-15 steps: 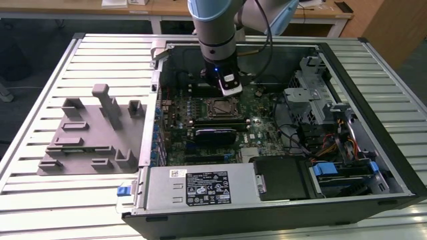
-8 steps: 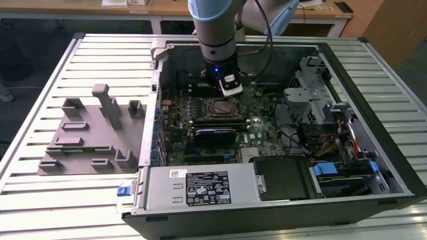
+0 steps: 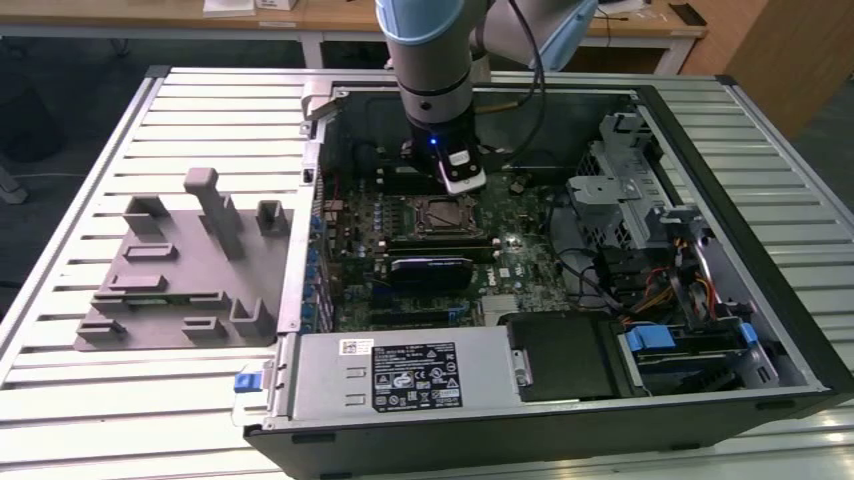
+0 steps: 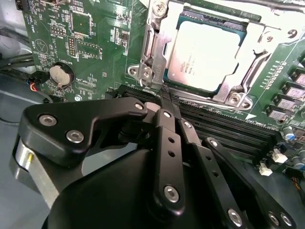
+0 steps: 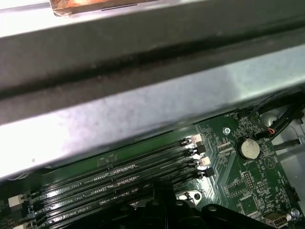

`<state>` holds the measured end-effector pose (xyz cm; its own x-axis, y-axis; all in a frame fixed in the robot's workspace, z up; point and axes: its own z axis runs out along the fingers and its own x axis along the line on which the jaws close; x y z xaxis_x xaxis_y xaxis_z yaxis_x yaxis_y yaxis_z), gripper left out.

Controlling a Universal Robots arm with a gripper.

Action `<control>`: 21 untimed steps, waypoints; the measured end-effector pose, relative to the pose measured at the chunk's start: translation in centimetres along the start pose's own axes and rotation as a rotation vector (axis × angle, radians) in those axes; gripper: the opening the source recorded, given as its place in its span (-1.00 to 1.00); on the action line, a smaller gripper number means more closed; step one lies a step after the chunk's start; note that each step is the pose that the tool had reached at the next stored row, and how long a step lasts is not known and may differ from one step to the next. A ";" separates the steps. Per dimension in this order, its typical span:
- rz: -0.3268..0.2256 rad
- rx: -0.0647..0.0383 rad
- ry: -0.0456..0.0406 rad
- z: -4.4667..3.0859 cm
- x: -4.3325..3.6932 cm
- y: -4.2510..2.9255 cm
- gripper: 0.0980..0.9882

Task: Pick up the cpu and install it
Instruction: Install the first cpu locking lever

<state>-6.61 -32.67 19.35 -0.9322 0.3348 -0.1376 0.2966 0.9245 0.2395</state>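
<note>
Gripper: the black gripper (image 4: 164, 95) hangs over the memory slots (image 4: 224, 126) just beside the socket; its two fingers are pressed together to a single tip, pinching nothing and touching nothing that can be made out.
Arm: one arm (image 3: 430, 60) reaches down into the open computer case (image 3: 747, 250) from the far side in the exterior view.
Cpu: one cpu (image 4: 205, 55), silver top up, lies flat inside the socket frame (image 4: 152, 71) on the green motherboard (image 4: 86, 38); in the exterior view it sits just in front of the gripper (image 3: 461, 185).
Memory slots: four long black slots (image 5: 119, 176) run side by side in the first wrist view.
Coin battery: one round silver cell (image 4: 61, 75) on the board, well apart from the socket.
Grey fixture: one moulded grey fixture (image 3: 180, 265) on the slatted table (image 3: 80, 400), at the exterior view's left of the case.
</note>
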 end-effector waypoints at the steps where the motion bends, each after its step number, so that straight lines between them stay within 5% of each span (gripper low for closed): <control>1: 0.000 0.000 0.0001 0.00 0.00 0.00 -0.98; 9: -0.001 -0.001 0.0003 -0.57 -0.09 0.15 -0.98; 21: 0.000 -0.003 0.0008 -0.37 0.09 0.56 -0.98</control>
<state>-6.60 -32.19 19.83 -0.9324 0.3345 -0.1369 0.2960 0.9240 0.2421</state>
